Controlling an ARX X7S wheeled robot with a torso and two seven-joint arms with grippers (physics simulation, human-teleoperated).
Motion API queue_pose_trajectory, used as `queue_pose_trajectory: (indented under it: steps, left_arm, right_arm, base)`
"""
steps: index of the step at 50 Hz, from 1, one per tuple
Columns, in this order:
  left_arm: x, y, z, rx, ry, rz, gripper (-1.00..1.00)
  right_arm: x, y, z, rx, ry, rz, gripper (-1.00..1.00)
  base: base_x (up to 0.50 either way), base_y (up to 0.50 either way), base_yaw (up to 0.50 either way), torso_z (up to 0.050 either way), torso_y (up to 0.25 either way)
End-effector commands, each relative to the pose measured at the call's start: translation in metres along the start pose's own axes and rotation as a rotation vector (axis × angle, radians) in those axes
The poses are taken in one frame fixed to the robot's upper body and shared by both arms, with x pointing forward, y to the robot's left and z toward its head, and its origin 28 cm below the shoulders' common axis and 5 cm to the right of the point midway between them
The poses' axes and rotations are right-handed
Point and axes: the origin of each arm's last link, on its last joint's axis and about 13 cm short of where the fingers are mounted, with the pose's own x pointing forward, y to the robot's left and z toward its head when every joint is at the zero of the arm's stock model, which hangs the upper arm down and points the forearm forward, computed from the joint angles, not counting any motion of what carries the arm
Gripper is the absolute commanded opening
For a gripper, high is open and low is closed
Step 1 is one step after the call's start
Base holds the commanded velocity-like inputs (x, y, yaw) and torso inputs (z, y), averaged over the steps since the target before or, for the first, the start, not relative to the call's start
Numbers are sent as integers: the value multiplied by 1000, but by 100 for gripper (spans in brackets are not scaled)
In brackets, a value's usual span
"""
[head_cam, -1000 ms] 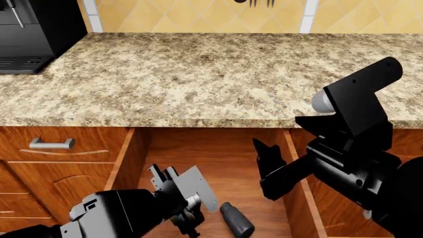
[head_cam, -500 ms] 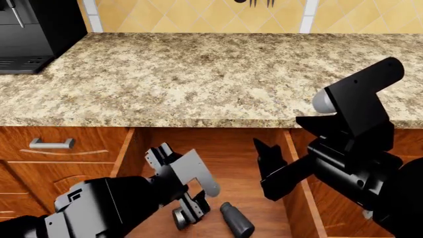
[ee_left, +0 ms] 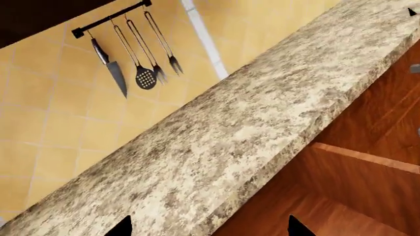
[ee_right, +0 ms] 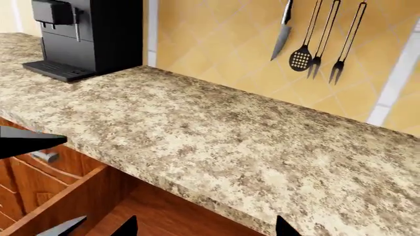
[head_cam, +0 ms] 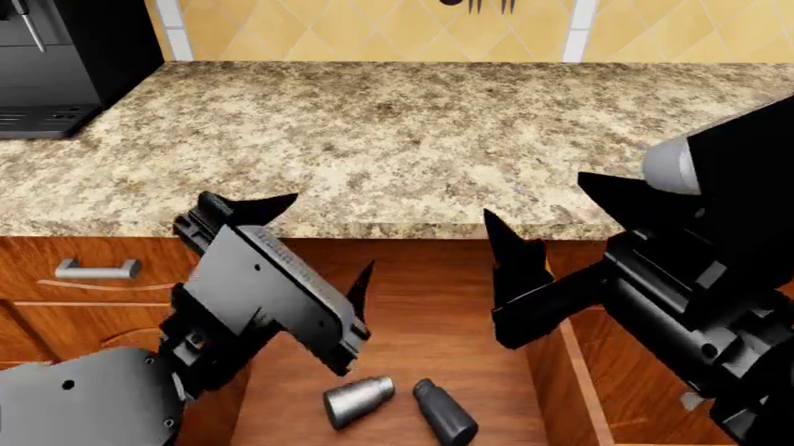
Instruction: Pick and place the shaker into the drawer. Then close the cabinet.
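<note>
The small light grey cylindrical shaker [head_cam: 445,413] lies on its side on the plain brown floor of the open reddish-brown wooden drawer [head_cam: 422,316], just beside a dark grey bottle-like object — neither is held. The black left gripper [head_cam: 304,242] hangs above them, fingers apart and empty. The black right gripper [head_cam: 511,265] hovers over the drawer's right side — its fingers are apart. The speckled beige granite top [head_cam: 397,139] of the glossy cabinet [head_cam: 74,288] runs behind.

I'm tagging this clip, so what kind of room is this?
A simulated kitchen: a granite counter, a coffee machine, utensils on a wall rail and a wooden drawer.
</note>
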Motion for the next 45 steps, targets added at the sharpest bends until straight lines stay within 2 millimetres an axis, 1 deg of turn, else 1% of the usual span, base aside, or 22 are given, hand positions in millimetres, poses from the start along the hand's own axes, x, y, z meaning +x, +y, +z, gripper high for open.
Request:
queue_pose_trajectory:
  steps: [1, 4, 7, 11, 15, 17, 20, 25, 29, 35, 45]
  left_arm:
    - [-37, 10, 27, -87, -317, 409, 100]
    - [-45, 8, 29, -104, -381, 534, 100]
    - [-49, 2, 26, -115, -417, 602, 100]
    - [-53, -5, 24, -137, -490, 651, 100]
    - [-56, -8, 22, -151, -559, 674, 100]
    - [-58, -7, 22, -161, -591, 686, 100]
    - [-61, -8, 22, -155, -622, 695, 100]
    - [-62, -7, 20, -163, -632, 708, 100]
    - [-63, -9, 18, -175, -636, 714, 100]
    - [-67, -17, 22, -170, -667, 701, 100]
    - [-68, -18, 23, -179, -681, 687, 100]
  right_arm:
    - [-16, 9, -10, 3, -134, -42, 100]
    - [-22, 12, -17, 8, -171, -62, 100]
    - [-26, 17, -25, 6, -220, -82, 100]
    - [-29, 18, -33, 24, -295, -98, 100]
    - [-35, 26, -49, 31, -359, -116, 100]
    - [-37, 28, -53, 46, -388, -125, 100]
    - [-43, 31, -53, 75, -444, -122, 100]
    - [-48, 33, -49, 58, -512, -159, 100]
    - [-51, 31, -50, 59, -518, -175, 100]
    - [-55, 30, -52, 67, -526, -175, 100]
    - [-54, 28, -49, 32, -529, -181, 100]
  base:
    - [-309, -3, 0, 0, 0]
    - [-475, -5, 0, 0, 3]
    - [-500, -5, 0, 0, 0]
    - [-500, -5, 0, 0, 0]
    - [-500, -5, 0, 0, 0]
    - [-500, -5, 0, 0, 0]
    - [-465, 252, 0, 0, 0]
    - [-48, 500, 0, 0, 0]
    - [-5, 500, 0, 0, 0]
    - [-5, 500, 0, 0, 0]
    - [-5, 500, 0, 0, 0]
